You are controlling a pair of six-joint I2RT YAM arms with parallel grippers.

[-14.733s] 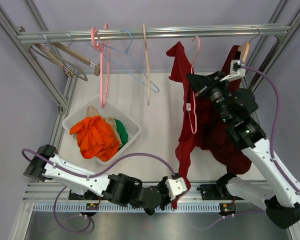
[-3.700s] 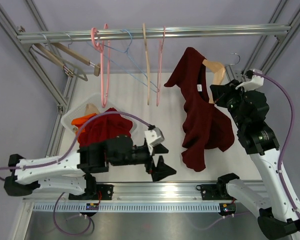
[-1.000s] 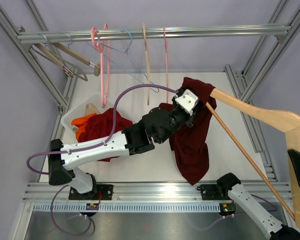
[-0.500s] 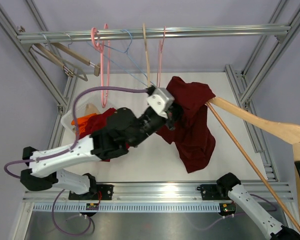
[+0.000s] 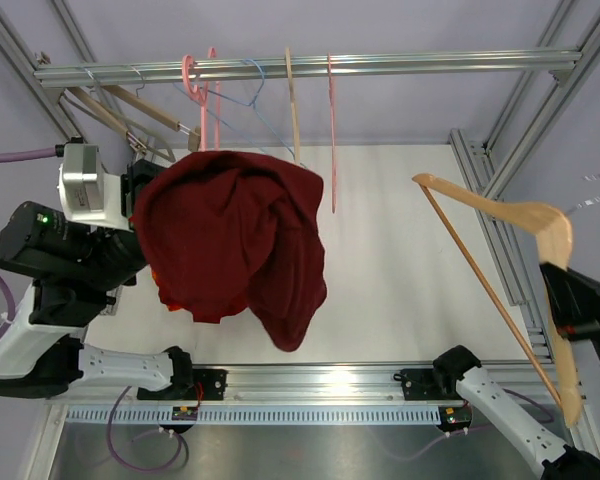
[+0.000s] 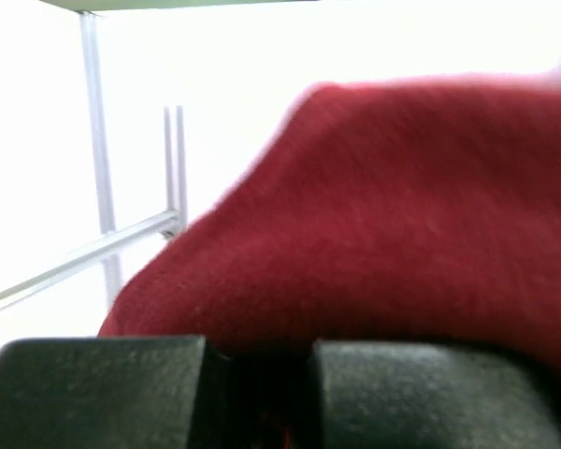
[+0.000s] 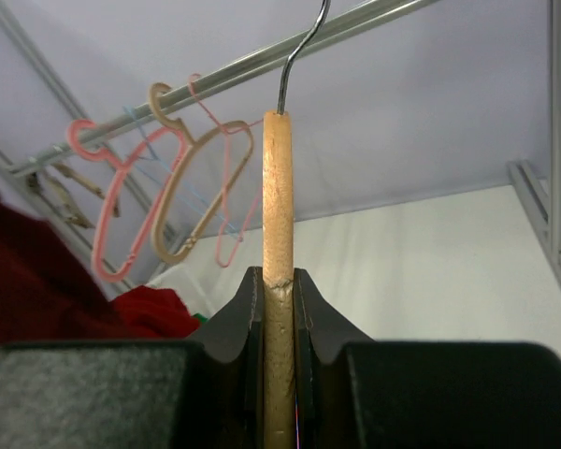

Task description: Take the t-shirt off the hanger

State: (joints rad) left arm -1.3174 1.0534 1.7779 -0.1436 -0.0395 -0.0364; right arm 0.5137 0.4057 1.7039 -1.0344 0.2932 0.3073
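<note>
At the left side of the table (image 5: pixel 410 260), the left gripper (image 6: pixel 262 398) was lifted high. Its two black fingers (image 6: pixel 93 393) were pressed together on a fold of the dark red t-shirt (image 5: pixel 230 235). From the wrist view, the cloth rose straight off the fingertips and filled most of the picture, blurred.

From above, the t-shirt hung in a loose bunch from that gripper, with one long flap drooping toward the near edge of the table. It was entirely off the wooden hanger (image 5: pixel 540 225) and well apart from it, with bare white tabletop between the two.

Over on the right, the right gripper (image 7: pixel 279 374) was clamped on the wooden hanger, its jaws tight against both sides of the wood just below the neck. The hanger stood bare. Its metal hook (image 5: pixel 592 190) pointed up and caught on nothing, and its crossbar (image 5: pixel 480 290) slanted down toward the near right corner.

Behind both arms, the metal rail (image 5: pixel 280 68) ran across the back of the frame. It carried empty hangers: pink hangers (image 5: pixel 208 120), a thin blue wire hanger (image 5: pixel 265 110) and a pale wood hanger (image 5: pixel 292 120).
</note>
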